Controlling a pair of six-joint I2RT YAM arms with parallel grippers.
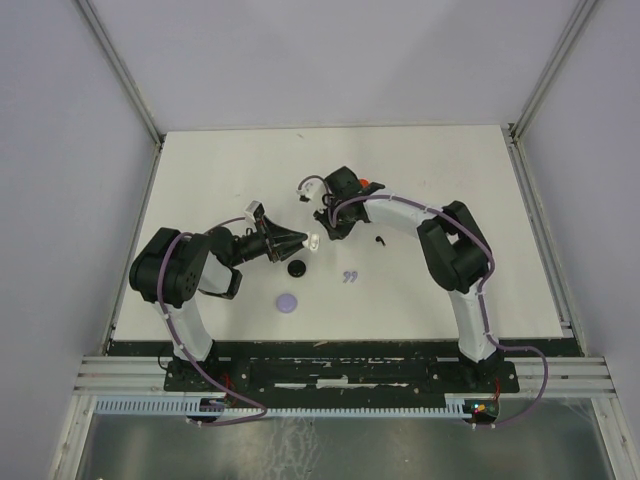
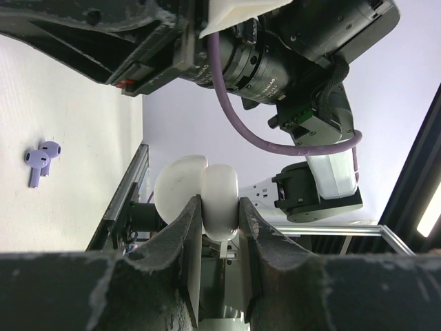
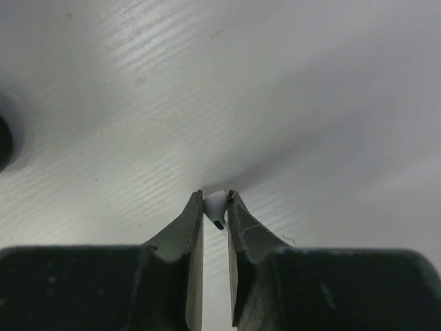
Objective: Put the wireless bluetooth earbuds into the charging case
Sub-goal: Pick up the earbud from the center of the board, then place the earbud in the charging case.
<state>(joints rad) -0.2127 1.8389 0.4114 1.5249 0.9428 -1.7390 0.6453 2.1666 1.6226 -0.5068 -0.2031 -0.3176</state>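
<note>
The matte white bench [image 1: 450, 200] carries everything; close up in the right wrist view its surface shows fine parallel ridges. Two arms in white shells with black joints reach inward over it, the left arm [image 1: 185, 270] and the right arm [image 1: 455, 250], each trailed by a purple cable [image 2: 238, 117]. Small pale lettering on a black joint in the left wrist view is too blurred to read.

The left tool [image 2: 220, 205] is pressed onto the glossy white charging case [image 2: 220, 189], held off the bench. The case shows as two smooth rounded lobes, and the rough dark pads squeeze one of them. The right tool [image 3: 216, 200], just beside the case in the top view, pinches a white earbud [image 3: 216, 205] at its very tips; the bud is smooth, with a dark oval opening facing the camera.

On the bench near the left tool lie a round black disc [image 1: 297, 269] and, nearer the arm bases, a flat lavender disc [image 1: 288, 301]. A pair of lavender earbuds [image 2: 40, 160], bulb-headed with short stems, lies touching side by side. A single black earbud [image 1: 380, 239] lies under the right arm.
</note>
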